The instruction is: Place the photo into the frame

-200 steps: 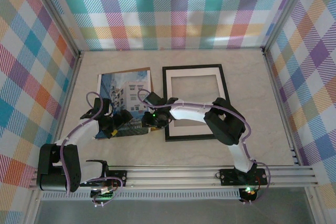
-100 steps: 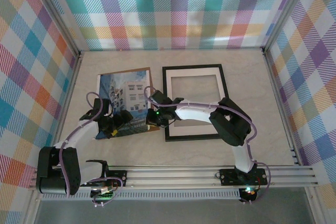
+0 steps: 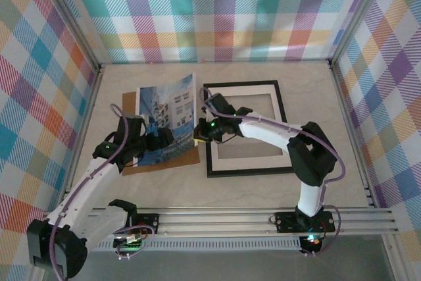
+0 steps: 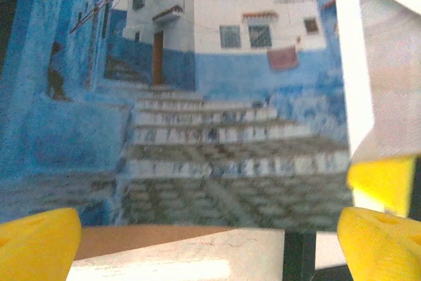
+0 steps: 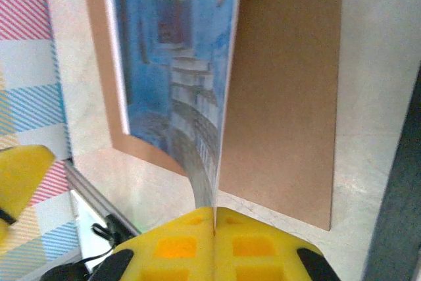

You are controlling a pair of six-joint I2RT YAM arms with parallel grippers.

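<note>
Right fingers (image 5: 177,245) clenched on the photo (image 3: 168,120) edge, tilted up beside the frame (image 3: 250,173); left fingers (image 4: 39,241) spread, released

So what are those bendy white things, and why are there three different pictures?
They are two robot arms with pinching claws called grippers. The big picture looks down from above. The other two come from small cameras on each wrist, so you see yellow fingers up close. On the table lie a black frame and a brown board. The right gripper is pinched shut on the edge of the photo, holding that side up off the board. The left gripper is open beside the photo, gripping nothing.
</note>
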